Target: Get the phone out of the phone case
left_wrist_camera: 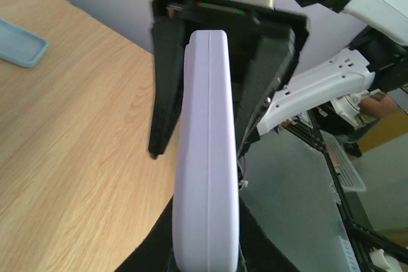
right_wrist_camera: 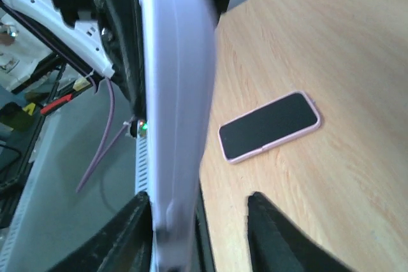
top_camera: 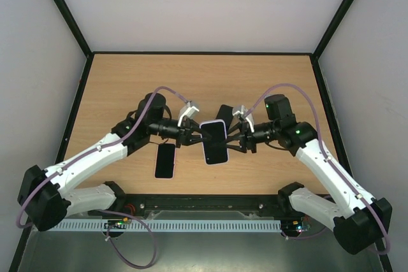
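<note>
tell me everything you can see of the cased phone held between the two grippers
The cased phone shows a dark screen facing up inside a pale lilac case, smooth and plastic-looking, with rounded corners and a seam along its edge. It is held off the table. The left gripper clamps one side; the right gripper straddles the opposite side, one finger against it, the other apart.

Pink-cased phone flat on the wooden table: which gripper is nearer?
Left. The left gripper, shut on the lilac-cased phone, sits just beyond the pink-cased phone; right gripper is across the lilac one.
</note>
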Controlling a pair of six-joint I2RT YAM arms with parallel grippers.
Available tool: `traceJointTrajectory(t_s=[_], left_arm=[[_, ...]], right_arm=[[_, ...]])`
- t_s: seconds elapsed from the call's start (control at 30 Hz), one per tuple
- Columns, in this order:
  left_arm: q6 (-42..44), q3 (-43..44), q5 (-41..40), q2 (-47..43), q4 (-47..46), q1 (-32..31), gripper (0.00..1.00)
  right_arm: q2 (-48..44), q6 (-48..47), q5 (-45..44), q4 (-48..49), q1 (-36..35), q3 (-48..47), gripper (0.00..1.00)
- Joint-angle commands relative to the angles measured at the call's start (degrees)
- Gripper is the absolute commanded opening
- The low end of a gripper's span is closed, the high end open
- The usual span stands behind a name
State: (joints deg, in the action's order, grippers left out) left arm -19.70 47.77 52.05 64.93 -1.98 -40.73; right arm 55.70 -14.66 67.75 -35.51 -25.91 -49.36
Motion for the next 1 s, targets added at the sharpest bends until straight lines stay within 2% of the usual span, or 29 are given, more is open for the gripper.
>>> traceJointTrajectory(t_s=[0.0, 0.2, 0.3, 0.4, 0.47, 0.53, 0.67, 0.73, 0.9, 0.97], left_arm=[[0.63, 3.88, 2.93, 1.58, -3.62, -2.93, 0.02], [1.31, 4.09, 0.57, 1.7, -3.42, -3.74, 0.02], [-1.07, 2.51, -0.37, 0.96, -6.57, -3.7, 0.04], [-3.86, 0.05, -5.02, -0.63, -9.69, -3.74, 0.27], [-5.95, -2.34, -8.23, -1.66, -12.37, -3.81, 0.37], [-7.67, -4.59, -10.03, -2.42, -15.29, -3.91, 0.36], [-8.74, -5.53, -11.1, -2.31, -17.83, -4.45, 0.23], [-9.16, -5.96, -11.23, -2.71, -18.68, -4.57, 0.2], [-9.42, -5.85, -11.08, -2.97, -19.01, -4.6, 0.23], [-9.75, -5.77, -10.17, -2.61, -19.81, -4.66, 0.2]], right_arm=[[0.16, 15.34, 4.77, 13.27, -0.37, 0.2, 0.32], [0.35, 16.63, 8.19, 12.37, -0.37, -0.57, 0.04], [-0.58, 20.76, 8.43, 15.75, -0.3, 0.12, 0.02], [-1.19, 25.91, 8.31, 19.89, -0.13, 0.06, 0.02], [-1.01, 29.89, 9.0, 23.13, 0.11, 0.18, 0.02], [-0.47, 31.66, 9.49, 24.5, 0.16, -0.04, 0.02], [-0.36, 31.29, 9.16, 24.33, 0.21, -0.02, 0.02], [-0.62, 30.24, 8.48, 23.58, 0.23, 0.19, 0.02], [-1.42, 29.31, 7.58, 23.03, 0.2, 0.93, 0.02], [-1.56, 29.09, 7.41, 22.98, 0.16, 1.14, 0.02]])
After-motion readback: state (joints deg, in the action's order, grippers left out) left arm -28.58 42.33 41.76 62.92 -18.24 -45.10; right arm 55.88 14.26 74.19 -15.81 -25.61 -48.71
